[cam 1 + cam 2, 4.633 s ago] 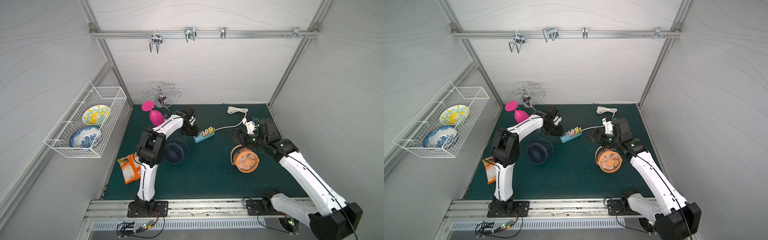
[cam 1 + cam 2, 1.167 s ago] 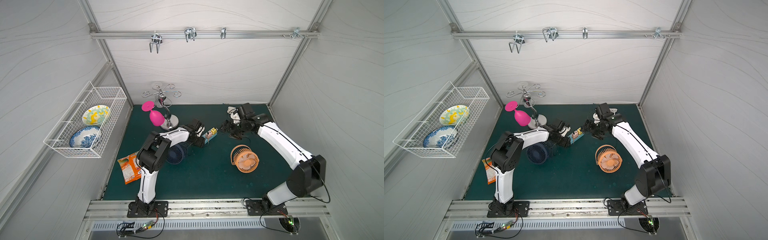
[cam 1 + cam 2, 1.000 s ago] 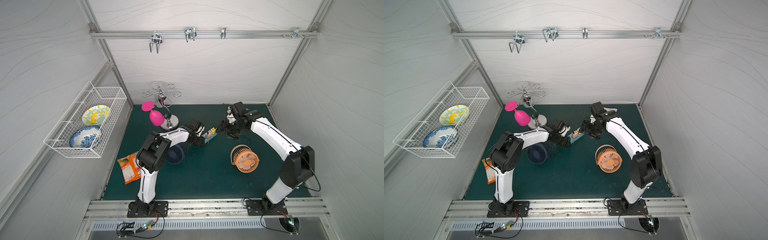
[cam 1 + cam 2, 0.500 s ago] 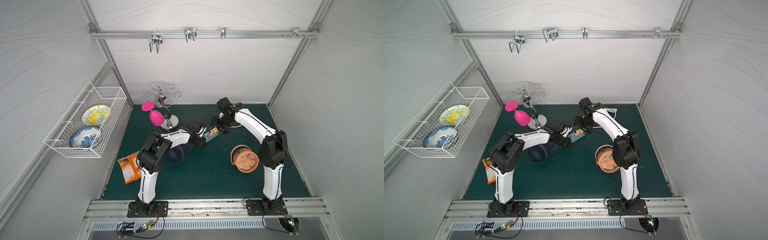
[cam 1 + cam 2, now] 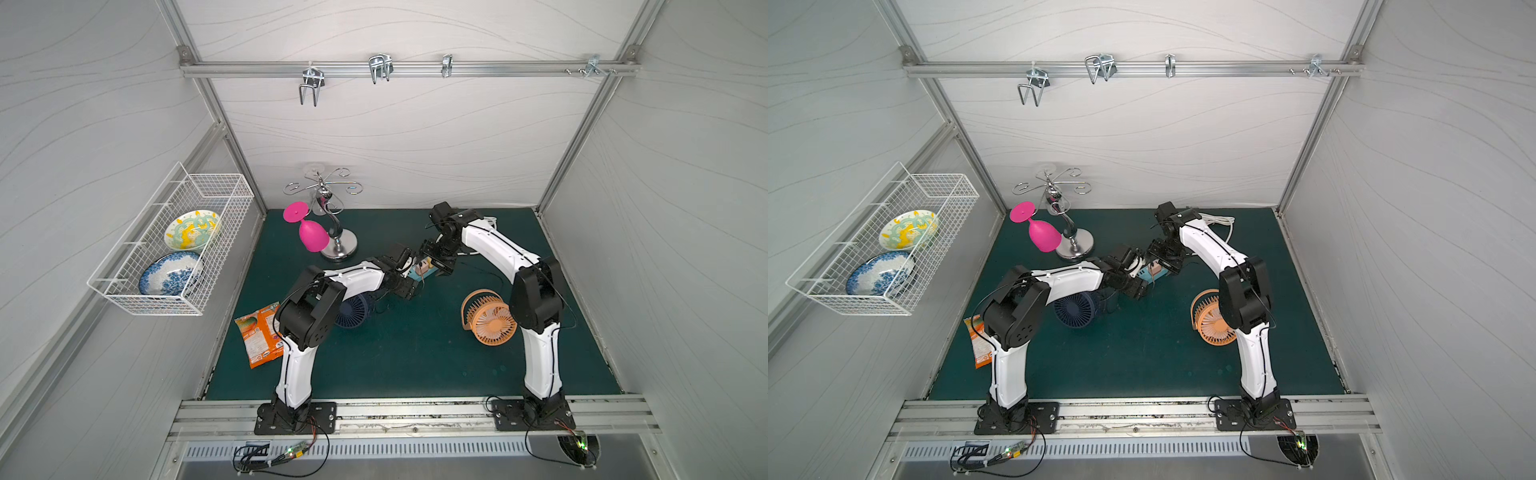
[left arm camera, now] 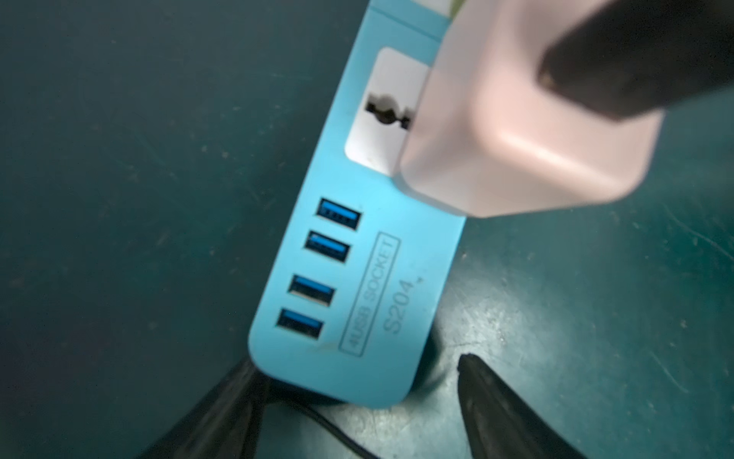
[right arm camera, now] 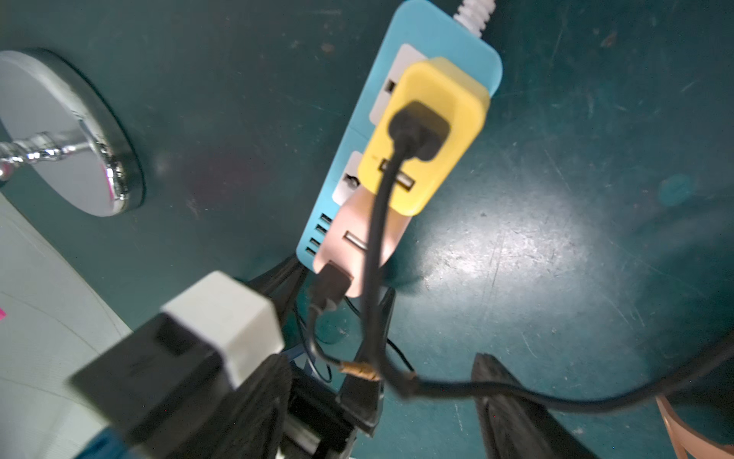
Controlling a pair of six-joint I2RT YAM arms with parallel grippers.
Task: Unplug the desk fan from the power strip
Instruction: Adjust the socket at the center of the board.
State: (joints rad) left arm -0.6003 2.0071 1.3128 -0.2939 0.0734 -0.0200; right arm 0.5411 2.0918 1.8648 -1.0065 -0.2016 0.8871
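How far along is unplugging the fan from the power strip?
Done: both arms have reached the power strip, but nothing is unplugged; the yellow adapter and pink adapter both appear seated. In hand: the open left gripper straddles the strip's USB end, and the open right gripper hovers over the adapters, gripping nothing. Left: grip the fan's adapter and pull it out.

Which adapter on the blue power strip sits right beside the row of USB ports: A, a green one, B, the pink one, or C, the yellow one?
B: the pink adapter fills the socket next to the USB ports on the power strip; the yellow adapter sits in the farther socket.
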